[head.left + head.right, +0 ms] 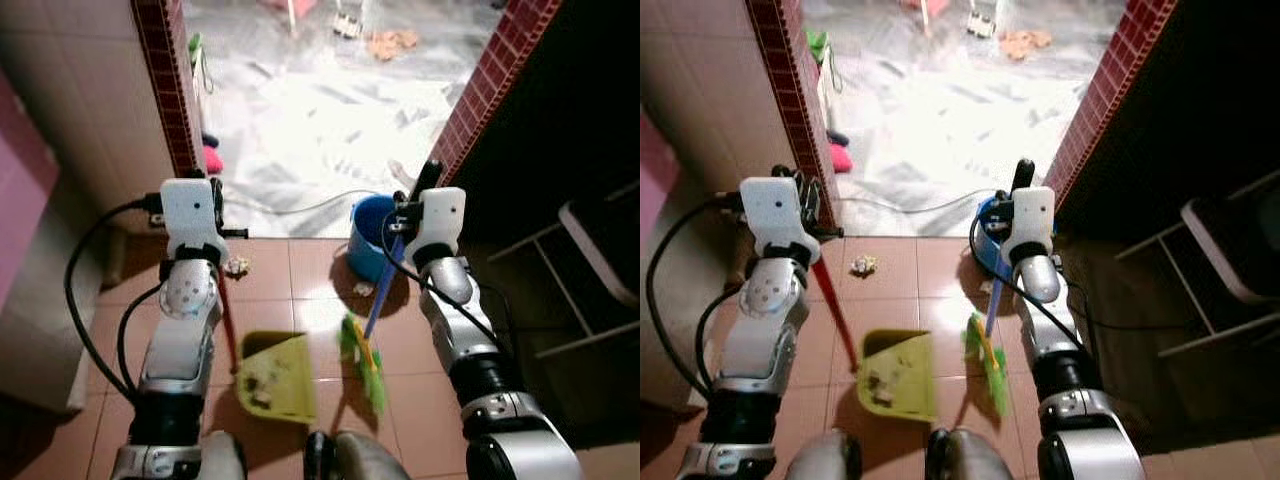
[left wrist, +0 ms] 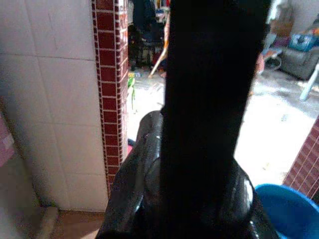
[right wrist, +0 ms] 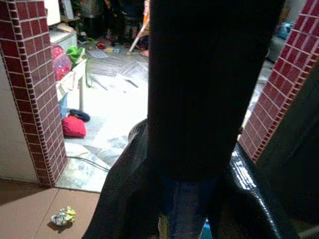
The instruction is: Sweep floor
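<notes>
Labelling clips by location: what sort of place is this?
Probably a tiled utility or wash corner of a home: terracotta floor tiles, a blue bucket, and a red-brick-tiled doorway opening onto a cluttered living area.

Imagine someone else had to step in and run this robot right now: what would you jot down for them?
Left pincer: shut on the red handle of the yellow-green dustpan, which is held just above the brown tiles just ahead of the robot.
Right pincer: shut on the blue handle of the green broom, its head on the floor right beside the dustpan.
Done: some dirt already lies in the dustpan.
Left: a crumpled scrap still lies on the tiles near the doorway, beyond the dustpan.
A blue bucket stands by the doorway close to the right arm.
</notes>
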Controlling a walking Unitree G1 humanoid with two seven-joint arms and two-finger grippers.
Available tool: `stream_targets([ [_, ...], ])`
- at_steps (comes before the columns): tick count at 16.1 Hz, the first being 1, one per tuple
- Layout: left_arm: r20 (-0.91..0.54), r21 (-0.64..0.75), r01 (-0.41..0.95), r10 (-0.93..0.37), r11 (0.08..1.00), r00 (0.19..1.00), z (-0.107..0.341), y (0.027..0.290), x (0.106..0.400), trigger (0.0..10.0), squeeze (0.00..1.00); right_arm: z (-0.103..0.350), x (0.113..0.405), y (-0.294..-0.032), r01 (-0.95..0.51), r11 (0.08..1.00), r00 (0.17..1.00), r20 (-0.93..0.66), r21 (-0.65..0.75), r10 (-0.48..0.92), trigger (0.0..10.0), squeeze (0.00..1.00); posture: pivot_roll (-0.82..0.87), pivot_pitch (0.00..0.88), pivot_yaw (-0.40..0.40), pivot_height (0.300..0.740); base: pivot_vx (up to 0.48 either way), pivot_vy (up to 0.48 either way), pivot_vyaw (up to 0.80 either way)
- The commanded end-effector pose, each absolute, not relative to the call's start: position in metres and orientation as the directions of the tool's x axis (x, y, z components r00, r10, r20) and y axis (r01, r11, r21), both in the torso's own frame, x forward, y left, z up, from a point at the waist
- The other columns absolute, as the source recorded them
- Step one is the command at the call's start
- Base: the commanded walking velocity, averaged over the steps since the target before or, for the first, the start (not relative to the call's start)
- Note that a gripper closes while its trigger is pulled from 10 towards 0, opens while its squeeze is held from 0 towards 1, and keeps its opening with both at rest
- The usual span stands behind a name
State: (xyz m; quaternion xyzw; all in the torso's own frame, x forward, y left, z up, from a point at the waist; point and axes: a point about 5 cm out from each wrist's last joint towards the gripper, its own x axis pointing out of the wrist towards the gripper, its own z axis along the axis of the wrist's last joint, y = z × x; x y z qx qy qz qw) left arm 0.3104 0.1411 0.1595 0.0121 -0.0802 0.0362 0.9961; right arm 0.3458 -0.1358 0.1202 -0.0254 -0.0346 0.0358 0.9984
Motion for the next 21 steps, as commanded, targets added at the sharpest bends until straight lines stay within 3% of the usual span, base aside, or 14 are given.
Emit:
stream_targets([
  [1,0.294,-0.001,-0.094,0.090,0.996,0.952,0.190,0.143,0.312,10.0,0.00,0.118,0.345,-0.145,-0.034,0.995,0.998,0.044,-0.090,0.038,10.0,0.00,0.01,0.110,-0.103,0.740,0.000,0.000,-0.56],
  [5,0.405,-0.034,-0.219,0.214,0.975,0.889,0.231,0.167,0.316,10.0,0.00,0.109,0.344,-0.167,0.050,0.981,0.998,-0.031,-0.187,-0.056,10.0,0.00,0.02,0.107,-0.107,0.740,0.000,0.000,-0.80],
  [10,0.471,-0.084,-0.218,0.231,0.972,0.851,0.257,0.173,0.322,10.0,0.00,0.105,0.344,-0.181,0.112,0.966,0.990,-0.056,-0.233,-0.128,10.0,0.00,0.01,0.104,-0.099,0.740,0.000,0.000,-0.22],
  [16,0.551,-0.130,-0.193,0.233,0.973,0.802,0.287,0.171,0.325,10.0,0.00,0.098,0.344,-0.173,0.086,0.973,0.990,-0.091,-0.215,-0.108,10.0,0.00,0.01,0.100,-0.092,0.740,0.082,0.000,-0.77],
  [21,0.590,-0.112,-0.128,0.170,0.985,0.789,0.303,0.160,0.333,10.0,0.00,0.099,0.349,-0.166,0.096,0.987,0.991,-0.076,-0.131,-0.107,10.0,0.00,0.02,0.075,-0.062,0.740,0.317,0.000,-0.09],
])
